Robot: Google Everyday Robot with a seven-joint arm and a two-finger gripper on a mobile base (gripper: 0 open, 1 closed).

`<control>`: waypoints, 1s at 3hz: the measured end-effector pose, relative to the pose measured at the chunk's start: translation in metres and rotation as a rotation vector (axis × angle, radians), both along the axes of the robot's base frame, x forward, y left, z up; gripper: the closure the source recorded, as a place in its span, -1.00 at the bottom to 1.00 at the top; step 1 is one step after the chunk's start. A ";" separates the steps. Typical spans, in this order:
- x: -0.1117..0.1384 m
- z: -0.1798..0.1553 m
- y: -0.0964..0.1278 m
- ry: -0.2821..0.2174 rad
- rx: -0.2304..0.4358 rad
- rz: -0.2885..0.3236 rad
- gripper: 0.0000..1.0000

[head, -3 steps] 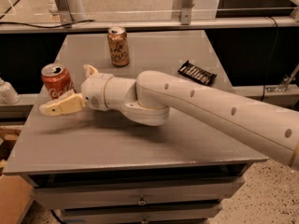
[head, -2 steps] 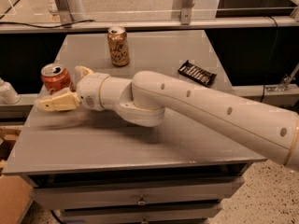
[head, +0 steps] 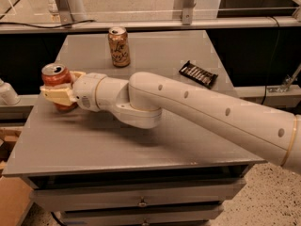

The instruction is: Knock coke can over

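Note:
The red coke can [head: 53, 76] stands on the grey table [head: 141, 145] close to its left edge, silver top up, roughly upright. My gripper [head: 57, 85] is at the can, reaching in from the right, and its cream front part crosses the can's lower half and hides it. The white arm [head: 197, 109] stretches across the table from the lower right.
A bronze-brown can [head: 118, 46] stands upright at the back of the table. A black snack packet [head: 198, 74] lies at the back right. The table's left edge is just beside the coke can. A rail and dark gap run behind the table.
My gripper has moved left and a little back, from in front of the coke can to right at it, now covering its lower half. The can looks unmoved.

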State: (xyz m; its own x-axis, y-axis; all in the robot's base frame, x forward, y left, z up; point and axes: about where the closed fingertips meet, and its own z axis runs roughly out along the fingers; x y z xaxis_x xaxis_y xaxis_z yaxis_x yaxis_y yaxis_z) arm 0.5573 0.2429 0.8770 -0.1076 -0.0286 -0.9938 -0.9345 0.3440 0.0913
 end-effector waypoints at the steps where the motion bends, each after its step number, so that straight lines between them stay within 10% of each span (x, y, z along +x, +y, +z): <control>1: -0.020 -0.001 -0.024 0.042 0.024 0.009 0.72; 3: -0.044 -0.007 -0.116 0.124 0.053 -0.030 1.00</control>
State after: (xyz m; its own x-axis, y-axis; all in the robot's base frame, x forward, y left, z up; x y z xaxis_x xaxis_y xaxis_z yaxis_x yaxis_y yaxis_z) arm 0.5134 0.1266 0.8703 -0.2297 0.0285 -0.9728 -0.9045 0.3629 0.2242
